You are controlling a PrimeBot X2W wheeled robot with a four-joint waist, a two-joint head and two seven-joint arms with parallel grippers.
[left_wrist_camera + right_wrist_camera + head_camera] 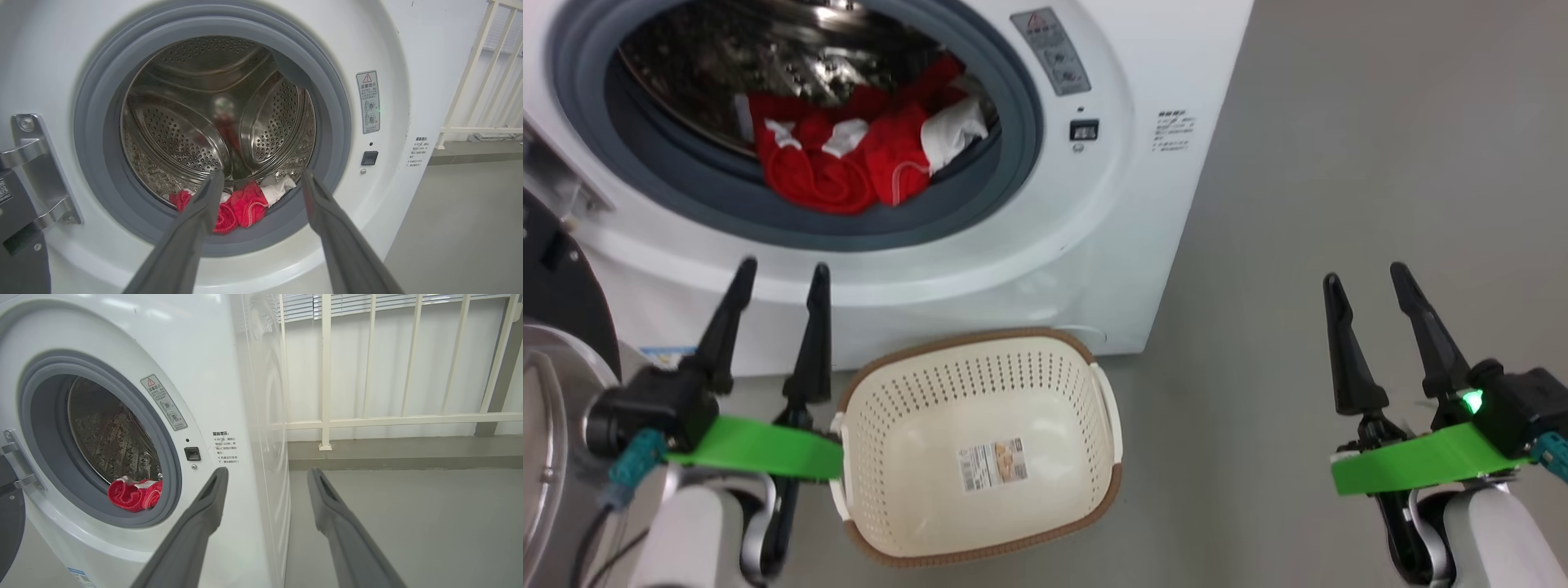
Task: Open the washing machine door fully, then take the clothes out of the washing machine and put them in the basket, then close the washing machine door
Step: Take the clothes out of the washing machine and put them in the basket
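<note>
The white washing machine (1094, 245) stands with its round mouth uncovered. Its door (556, 359) is swung out to the left, black rim and glass at the frame's edge. Red and white clothes (849, 155) lie at the drum's front lip, also seen as clothes (241, 204) and clothes (135, 494). The cream basket (980, 523) sits on the floor before the machine, nothing in it but a sticker. My left gripper (783, 273) is open, just left of the basket and below the drum mouth. My right gripper (1364, 278) is open over bare floor to the right.
Grey floor (1380, 147) stretches to the right of the machine. A white railing (367, 416) runs along a low kerb behind. The door's metal hinge (32, 171) is on the machine's left front.
</note>
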